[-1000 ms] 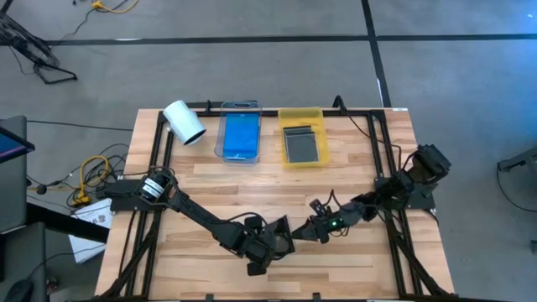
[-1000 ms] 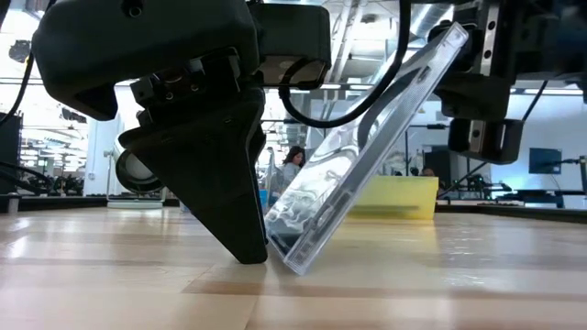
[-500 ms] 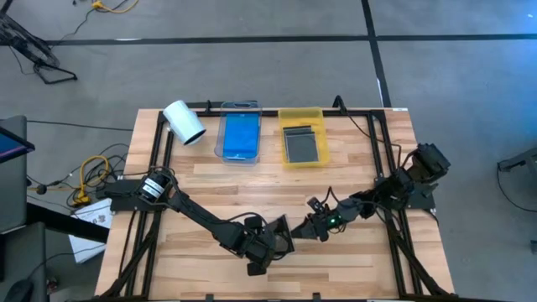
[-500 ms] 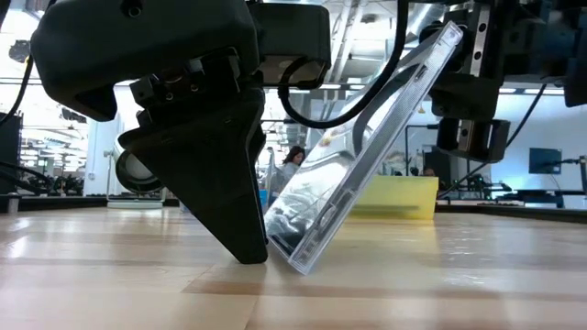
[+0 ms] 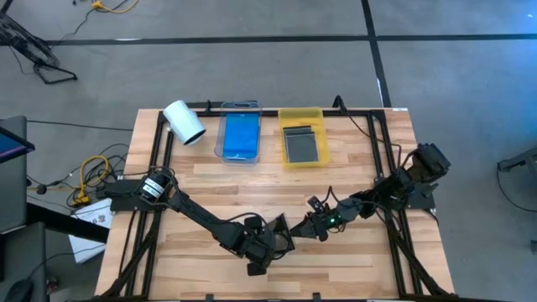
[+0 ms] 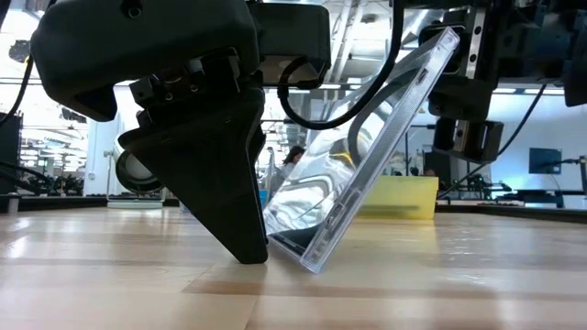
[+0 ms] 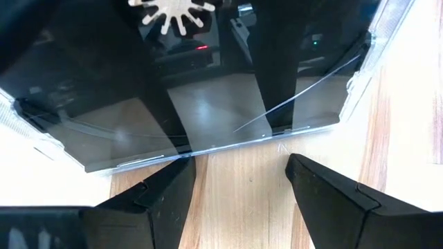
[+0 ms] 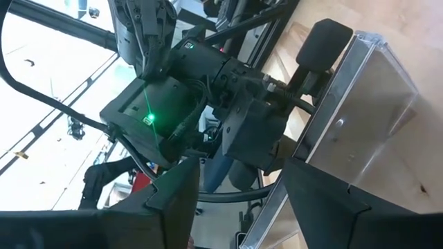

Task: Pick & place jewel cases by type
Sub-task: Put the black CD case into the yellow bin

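Both end effectors, left (image 6: pixel 252 229) and right (image 6: pixel 454 82), sit spread wide around a tilted clear square plastic jewel case (image 6: pixel 362 156), its lower edge on the wooden counter (image 6: pixel 138 284).

Clear jewel case (image 6: pixel 362 151) standing tilted on the table, lower edge on the wood, upper edge raised and leaning away; transparent lid, dark tray and silvery reflections visible inside. Located at front centre of the table (image 5: pixel 284 230). Blue jewel cases (image 5: pixel 240 136) lying flat, stacked in the clear tray at the back. Dark grey jewel cases (image 5: pixel 303 143) lying flat in the yellow tray just beside it.
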You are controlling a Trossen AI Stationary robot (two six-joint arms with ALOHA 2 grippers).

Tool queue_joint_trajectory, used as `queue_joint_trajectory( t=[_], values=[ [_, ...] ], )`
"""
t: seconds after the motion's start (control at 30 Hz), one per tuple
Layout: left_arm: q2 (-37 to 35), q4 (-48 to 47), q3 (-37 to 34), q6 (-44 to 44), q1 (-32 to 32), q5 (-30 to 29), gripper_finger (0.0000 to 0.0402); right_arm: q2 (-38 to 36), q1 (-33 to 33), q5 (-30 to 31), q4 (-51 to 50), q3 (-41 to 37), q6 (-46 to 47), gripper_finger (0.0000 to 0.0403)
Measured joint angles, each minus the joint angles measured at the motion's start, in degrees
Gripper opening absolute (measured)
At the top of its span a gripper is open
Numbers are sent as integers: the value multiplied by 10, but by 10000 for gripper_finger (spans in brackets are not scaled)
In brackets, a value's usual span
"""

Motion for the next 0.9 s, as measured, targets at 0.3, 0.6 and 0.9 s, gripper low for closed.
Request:
queue_joint_trajectory(
  t=[0.3,0.6,0.9],
  values=[
    [0,-14,0,-36,0,-26,233,2,2,-6,12,2,-15,193],
    [0,-14,0,-77,-3,-43,233,1,16,-2,-10,19,-12,188],
    [3,-27,0,-138,-25,-83,233,2,15,-8,-35,46,-26,195]
  ],
)
